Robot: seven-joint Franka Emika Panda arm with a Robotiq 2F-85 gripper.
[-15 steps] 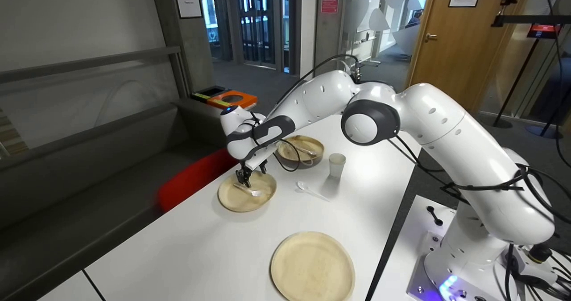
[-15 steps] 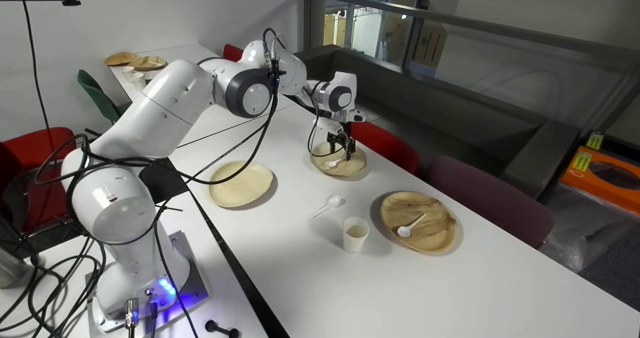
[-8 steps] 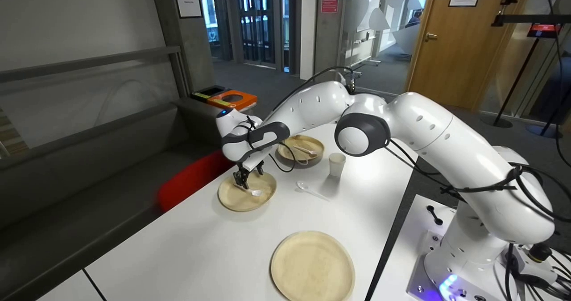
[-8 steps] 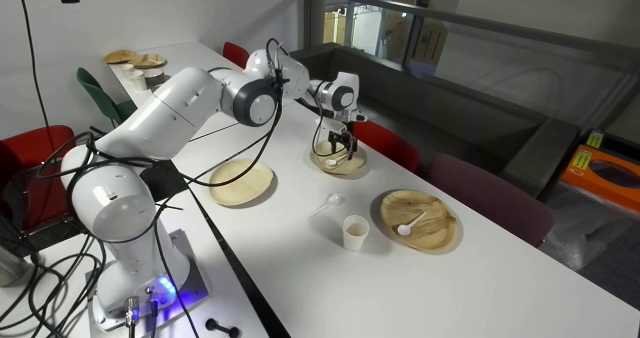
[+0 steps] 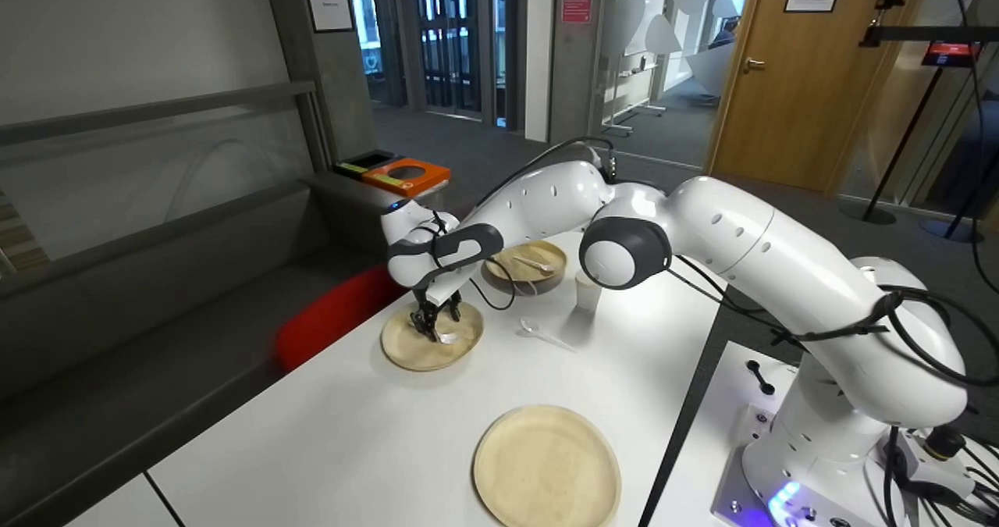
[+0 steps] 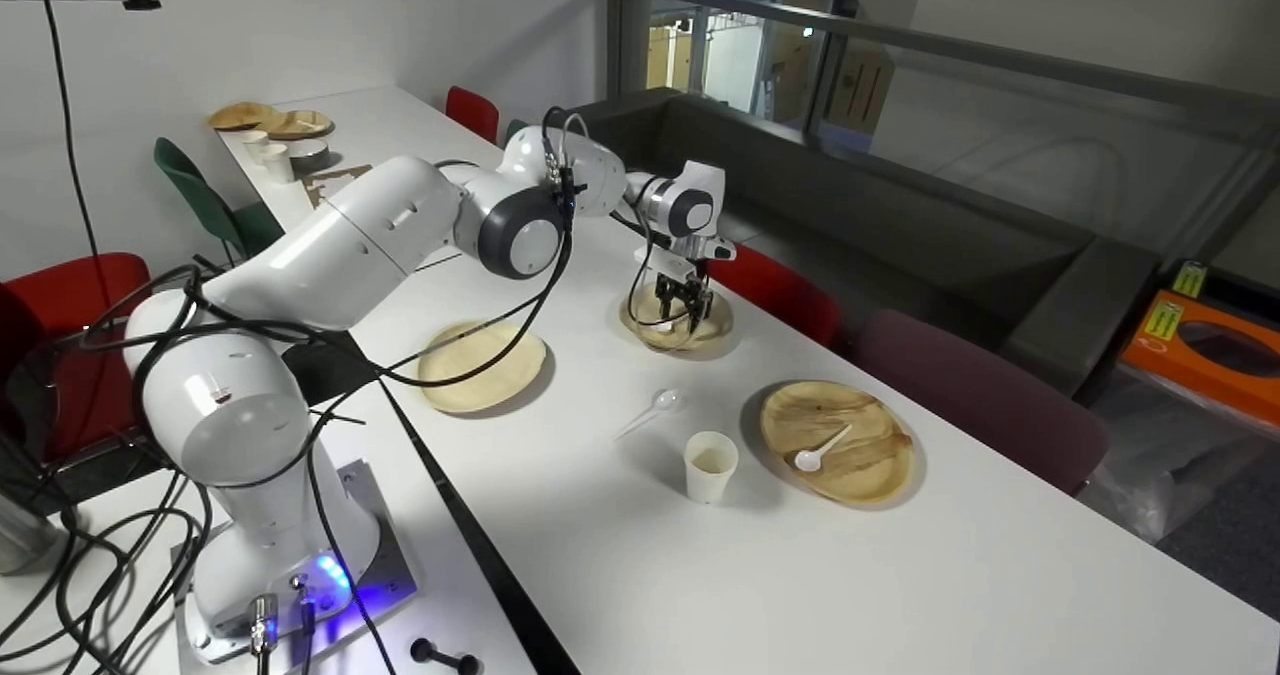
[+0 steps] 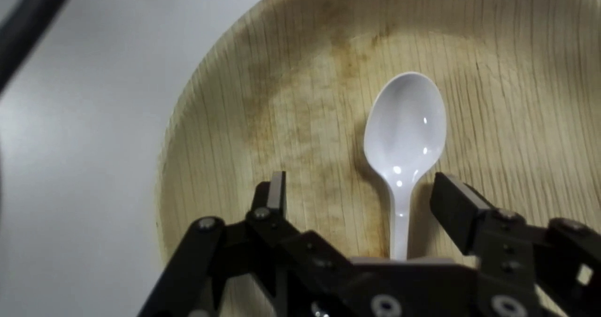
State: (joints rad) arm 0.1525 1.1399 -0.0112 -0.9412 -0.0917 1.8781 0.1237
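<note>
The near table bears three wood-grained plates, three white plastic spoons and one paper cup. On the far table are two more plates and two more cups.

Wide claw astride white spoon

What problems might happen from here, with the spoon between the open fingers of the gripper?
The spoon lies nearer one finger than the other, so when the gripper closes, it may push the spoon aside before holding it. The fingers look low over the plate, so they might scrape or shift it. A cable seems to hang near the plate and could catch on its rim.
</note>
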